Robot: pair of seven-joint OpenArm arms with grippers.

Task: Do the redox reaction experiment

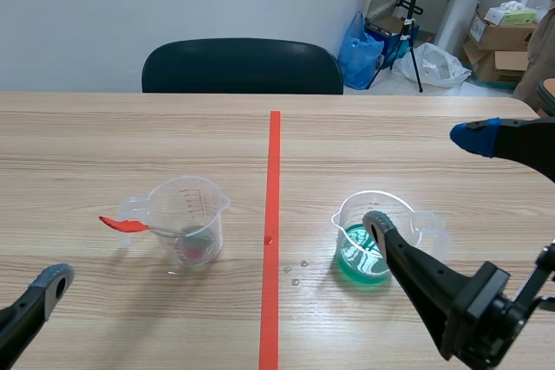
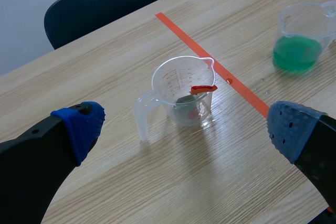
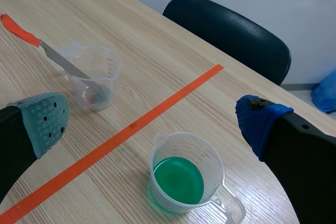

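Two clear cups stand on the tabletop [image 1: 104,136]: the green-liquid cup [image 1: 351,249] right of the tape [image 1: 274,162], the spatula cup [image 1: 204,214] left. The scene view shows one left-tool finger; the wrist views show left tool [image 2: 186,127] and right tool [image 3: 152,123] spread wide, empty.

Green-liquid cup [image 1: 354,249]; spatula [image 1: 139,227] in clear cup [image 1: 192,210]

Both arms [image 1: 434,288] are black and thick. The left jaws end in blue dotted pads [image 2: 79,124]; the right jaws carry one blue pad [image 3: 257,121] and one grey-green pad [image 3: 44,119].
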